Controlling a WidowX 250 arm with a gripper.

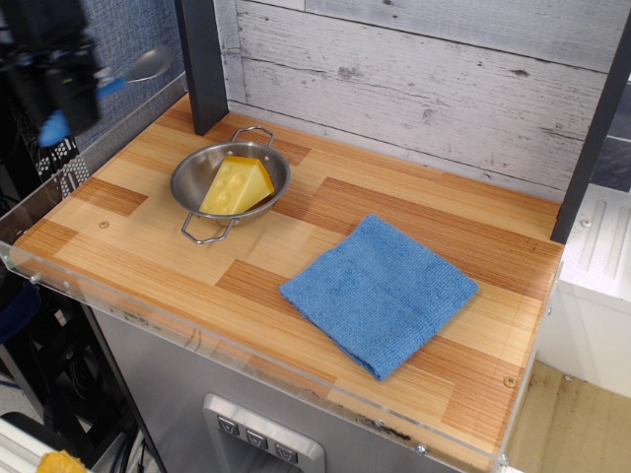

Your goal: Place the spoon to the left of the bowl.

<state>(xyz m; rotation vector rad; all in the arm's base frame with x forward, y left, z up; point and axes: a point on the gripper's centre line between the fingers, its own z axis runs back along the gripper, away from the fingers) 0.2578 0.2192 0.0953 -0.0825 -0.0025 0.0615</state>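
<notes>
The bowl (197,175), a small steel bowl with two wire loop handles, sits on the left part of the wooden tabletop and holds a yellow cheese wedge (237,185). My gripper (71,91) is blurred at the far upper left, above and left of the table's left edge. It is shut on the spoon (106,85), which lies tilted across it: the metal scoop (148,64) points up and right, the blue handle end (52,128) down and left. The spoon is held in the air, well left of the bowl.
A folded blue cloth (383,291) lies right of centre. A dark post (202,64) stands behind the bowl against the grey plank wall. A clear plastic lip (246,350) runs along the table's front edge. Black equipment (30,108) stands left of the table.
</notes>
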